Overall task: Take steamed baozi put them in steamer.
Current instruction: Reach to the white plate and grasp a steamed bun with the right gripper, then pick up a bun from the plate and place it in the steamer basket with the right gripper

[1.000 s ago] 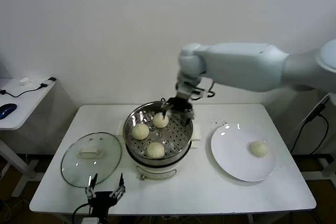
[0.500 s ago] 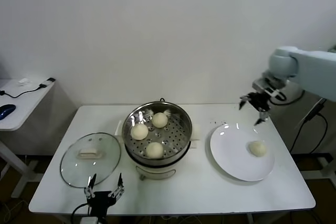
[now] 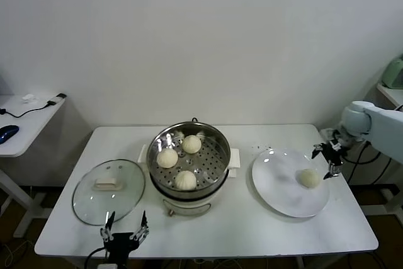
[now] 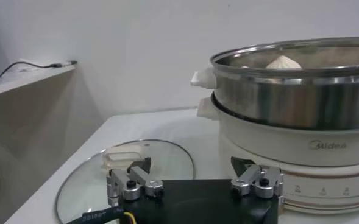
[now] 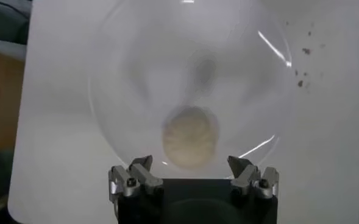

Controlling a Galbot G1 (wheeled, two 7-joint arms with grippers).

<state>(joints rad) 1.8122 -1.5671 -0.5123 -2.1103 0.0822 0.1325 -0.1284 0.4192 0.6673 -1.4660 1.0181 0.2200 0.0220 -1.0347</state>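
Three of the four steamed baozi already sit on the perforated tray inside the steamer (image 3: 189,163), which stands at the middle of the bench (image 3: 252,231): one at the far side (image 3: 192,144), one on the left (image 3: 167,158) and one at the near edge (image 3: 186,180). The last baozi (image 3: 309,177) lies alone on the white plate (image 3: 277,187) to the right of the steamer, toward the plate's right side. By that count the job looks about three-quarters done; what is left is to lift this last bun, carry it left across the gap and set it in the open space on the right of the tray.

The right gripper (image 3: 328,157) hangs just beyond the plate's far right rim, close to the bun but apart from it. In the right wrist view its fingers are spread with nothing between them, and the bun (image 5: 190,137) shows between and beyond them.

The left gripper (image 3: 125,230) sits parked at the near edge of the bench, beside the glass lid (image 3: 108,191), fingers spread and empty.

The remaining bun is a smooth dome resting flat side down, crown up. It is close to round, with no clear long axis, so approach direction likely matters little.
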